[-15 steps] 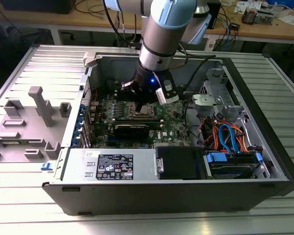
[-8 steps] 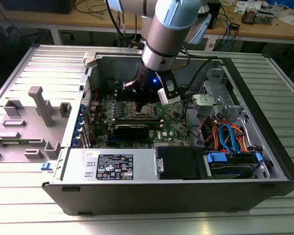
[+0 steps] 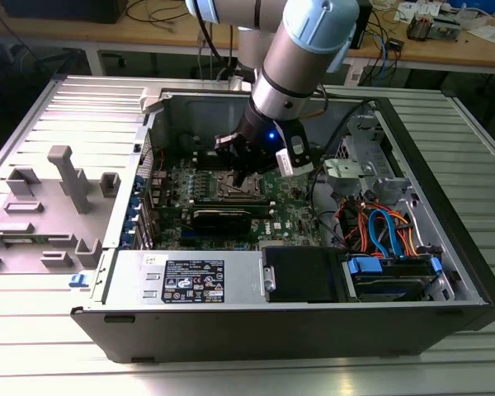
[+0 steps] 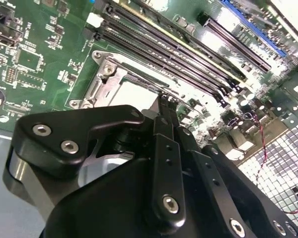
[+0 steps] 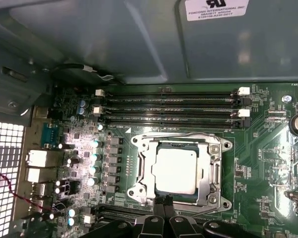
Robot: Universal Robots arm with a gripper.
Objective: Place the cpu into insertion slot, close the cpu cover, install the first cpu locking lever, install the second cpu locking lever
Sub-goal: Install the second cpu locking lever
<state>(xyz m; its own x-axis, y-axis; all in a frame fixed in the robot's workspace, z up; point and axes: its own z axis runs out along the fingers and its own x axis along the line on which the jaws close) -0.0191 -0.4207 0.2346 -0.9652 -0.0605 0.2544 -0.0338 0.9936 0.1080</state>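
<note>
The cpu (image 5: 176,170), a dull silver square, lies in the insertion slot (image 5: 223,145) on the green board. The silver cpu cover (image 5: 148,171) lies flat around it, with the chip showing through its window. My gripper (image 5: 164,202) is at the slot's near edge, its two black fingertips pressed together and nothing visible between them. In the second wrist view the gripper (image 4: 165,101) points down at the cover (image 4: 107,87) and the cpu (image 4: 139,96). In the exterior view the gripper (image 3: 246,180) hangs inside the open computer case, right over the slot (image 3: 227,188).
Long black memory slots (image 5: 171,106) run beside the socket, under the grey case wall (image 5: 139,39). A black shroud (image 3: 301,272) and a power supply (image 3: 190,276) stand at the case's near side. Cables (image 3: 379,227) are on the exterior view's right, grey fixtures (image 3: 62,177) on its left.
</note>
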